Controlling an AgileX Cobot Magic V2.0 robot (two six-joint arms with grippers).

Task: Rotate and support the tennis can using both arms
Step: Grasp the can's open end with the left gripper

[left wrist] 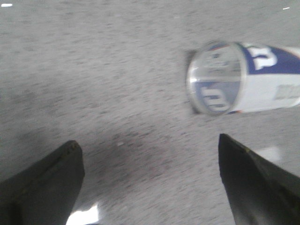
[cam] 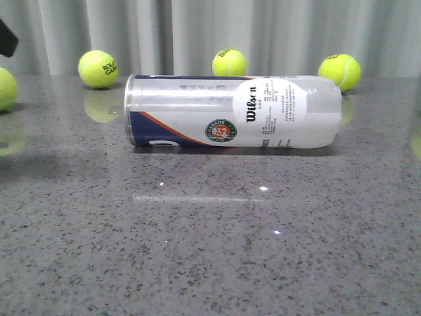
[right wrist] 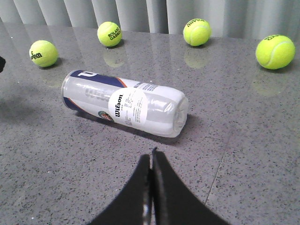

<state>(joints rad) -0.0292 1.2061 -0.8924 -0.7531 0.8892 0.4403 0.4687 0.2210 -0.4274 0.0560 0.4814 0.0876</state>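
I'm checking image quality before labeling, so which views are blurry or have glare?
Left wrist view: motion-blurred, the tennis can and left gripper soft. Front view: sharp, with glare spots on the table and a highlight along the can. Right wrist view: sharp, balls reflected in the table.

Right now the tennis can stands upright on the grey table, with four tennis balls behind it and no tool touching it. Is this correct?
Not quite. The tennis can does not stand upright; it lies on its side, as the front view shows. The rest holds: four tennis balls, such as this one, sit behind it on the grey table, and neither the left tool nor the right tool touches it.
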